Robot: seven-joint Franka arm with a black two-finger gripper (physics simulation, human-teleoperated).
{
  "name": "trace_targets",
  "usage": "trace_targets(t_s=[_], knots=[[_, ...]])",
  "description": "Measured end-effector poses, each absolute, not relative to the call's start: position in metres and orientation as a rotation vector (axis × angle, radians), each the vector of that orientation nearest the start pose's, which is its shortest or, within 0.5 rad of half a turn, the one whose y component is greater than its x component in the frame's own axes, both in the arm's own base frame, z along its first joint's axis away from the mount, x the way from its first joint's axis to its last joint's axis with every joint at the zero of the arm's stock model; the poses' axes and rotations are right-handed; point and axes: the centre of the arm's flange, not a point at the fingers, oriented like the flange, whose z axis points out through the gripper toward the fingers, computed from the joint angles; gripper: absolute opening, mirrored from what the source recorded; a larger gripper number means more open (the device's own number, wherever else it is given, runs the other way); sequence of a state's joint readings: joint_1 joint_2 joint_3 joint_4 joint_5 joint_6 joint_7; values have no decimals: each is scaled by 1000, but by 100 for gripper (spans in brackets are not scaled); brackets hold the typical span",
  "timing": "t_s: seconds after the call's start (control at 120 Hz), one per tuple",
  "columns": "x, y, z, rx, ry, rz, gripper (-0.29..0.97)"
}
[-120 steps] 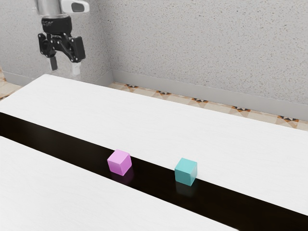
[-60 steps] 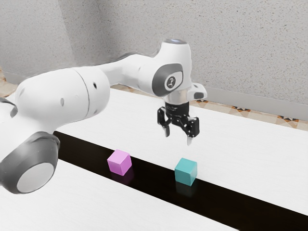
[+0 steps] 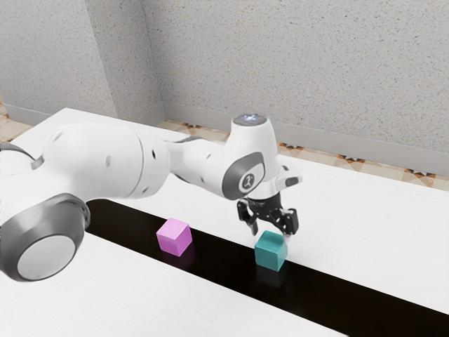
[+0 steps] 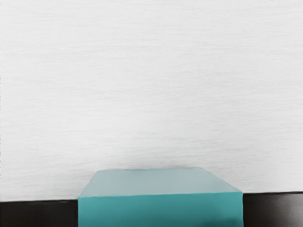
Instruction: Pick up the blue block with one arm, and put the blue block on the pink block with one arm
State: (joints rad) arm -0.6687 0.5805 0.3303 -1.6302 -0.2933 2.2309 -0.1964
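The blue block [image 3: 271,251], a small teal cube with a paler top face, sits on the dark stripe [image 3: 210,263] of the white bench [image 3: 365,210], apart from the pink block [image 3: 174,236]. The tool [image 3: 271,230] hangs just above it, fingers spread and gripping nothing.

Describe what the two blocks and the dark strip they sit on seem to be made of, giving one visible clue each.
The blue block and the pink block: probably matte plastic or painted wood; flat, even colour, no glare. The black strip: glossy, polished, perhaps lacquer; it mirrors both blocks.
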Motion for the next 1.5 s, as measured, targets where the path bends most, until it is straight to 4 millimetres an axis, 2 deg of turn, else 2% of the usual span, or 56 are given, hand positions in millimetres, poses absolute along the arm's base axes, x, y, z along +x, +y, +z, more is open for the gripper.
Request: trace_targets(t_s=[0.15, 0.392, 0.6, 0.967, 1.0, 1.05, 1.1, 1.133, 1.167, 1.233, 1.292, 1.392, 1.5], knots=[[642, -260, 285, -3211, -1, -61, 60], [643, -261, 270, -3182, 24, -59, 58], [642, -264, 265, -3159, 71, -64, 47], [628, -261, 279, -3156, 44, -2, 38], [628, -260, 288, -3160, 37, -5, 37], [628, -256, 316, -3166, 38, -38, 36], [632, -238, 348, -3173, 10, -81, 34], [632, -215, 368, -3177, -28, -101, 34], [631, -182, 382, -3180, -77, -111, 33], [622, -121, 392, -3164, -166, -114, 33], [610, -83, 393, -3149, -214, -108, 32], [595, -51, 390, -3133, -230, -94, 32], [593, -35, 383, -3130, -201, -79, 32]])
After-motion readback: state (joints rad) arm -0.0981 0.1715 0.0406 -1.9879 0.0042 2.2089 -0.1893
